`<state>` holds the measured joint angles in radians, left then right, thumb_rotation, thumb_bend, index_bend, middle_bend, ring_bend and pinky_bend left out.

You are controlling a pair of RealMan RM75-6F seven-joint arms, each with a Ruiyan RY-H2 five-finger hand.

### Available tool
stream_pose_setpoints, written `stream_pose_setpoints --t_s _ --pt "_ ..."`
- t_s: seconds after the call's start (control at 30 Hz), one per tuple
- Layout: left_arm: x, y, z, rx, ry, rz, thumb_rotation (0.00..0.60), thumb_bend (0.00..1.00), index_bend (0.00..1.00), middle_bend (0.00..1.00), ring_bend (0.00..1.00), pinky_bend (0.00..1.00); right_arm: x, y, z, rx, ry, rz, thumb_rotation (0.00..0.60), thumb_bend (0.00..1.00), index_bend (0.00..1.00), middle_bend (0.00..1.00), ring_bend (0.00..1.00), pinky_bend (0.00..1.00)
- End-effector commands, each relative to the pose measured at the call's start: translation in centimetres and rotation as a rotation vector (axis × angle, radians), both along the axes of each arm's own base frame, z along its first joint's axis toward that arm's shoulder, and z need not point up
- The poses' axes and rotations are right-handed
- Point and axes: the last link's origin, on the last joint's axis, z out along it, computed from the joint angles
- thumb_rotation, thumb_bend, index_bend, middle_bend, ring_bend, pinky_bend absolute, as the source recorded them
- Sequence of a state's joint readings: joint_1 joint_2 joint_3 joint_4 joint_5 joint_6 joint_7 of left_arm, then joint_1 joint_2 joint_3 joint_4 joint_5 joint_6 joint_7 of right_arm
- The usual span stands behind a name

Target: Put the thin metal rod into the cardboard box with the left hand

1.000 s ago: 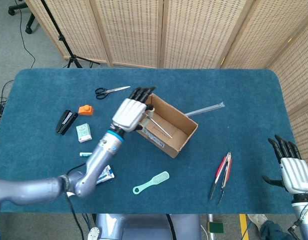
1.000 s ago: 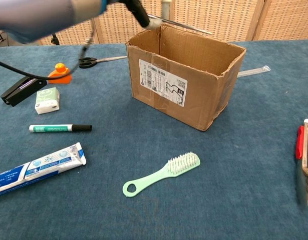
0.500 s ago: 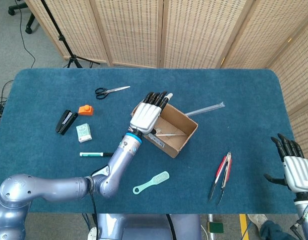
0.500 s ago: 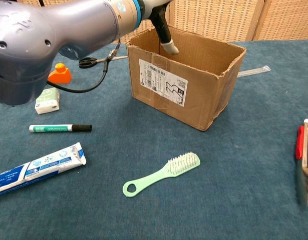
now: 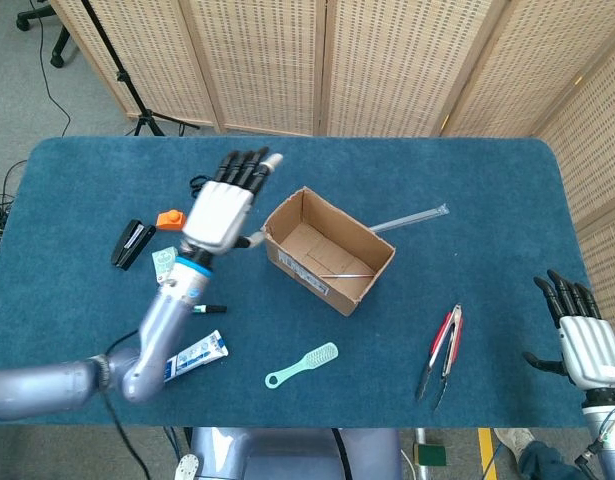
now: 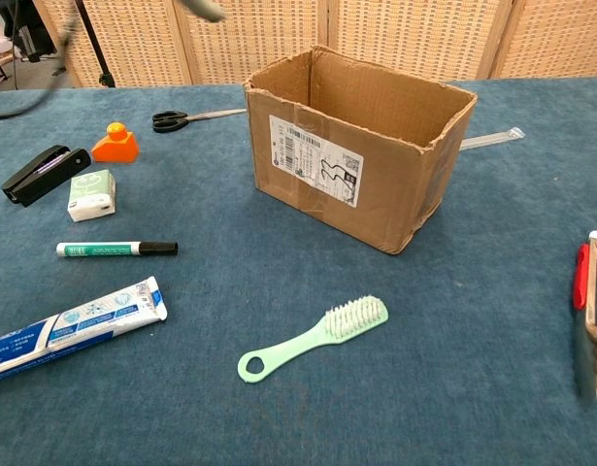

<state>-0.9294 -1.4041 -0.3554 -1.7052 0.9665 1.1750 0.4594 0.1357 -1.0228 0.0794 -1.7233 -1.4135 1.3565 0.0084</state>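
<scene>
One thin metal rod lies crosswise inside cardboard box.

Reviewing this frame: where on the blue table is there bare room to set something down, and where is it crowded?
Widest bare patch: the far right of the blue table, beyond the clear plastic ruler and above the red-handled tongs. Another lies between the brown cardboard box and the tongs, and in front of the mint green brush. The left is crowded: scissors, black stapler, marker, toothpaste tube.
</scene>
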Motion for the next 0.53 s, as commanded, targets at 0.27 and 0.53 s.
stream_pose_setpoints --t_s 0.27,0.53 --pt "-16.4 -7.6 6.3 -0.054 0.043 0.289 0.600 0.05 0.00 0.00 0.00 0.00 0.7 0.4 -0.4 -0.013 0.027 0.040 0.600 0.00 0.00 0.00 0.00 0.00" --pt "-24.4 -13.6 8.5 0.011 0.030 0.456 0.600 0.06 0.00 0.00 0.00 0.00 1.2 0.7 -0.4 -0.064 0.043 0.082 0.600 0.00 0.00 0.00 0.00 0.00"
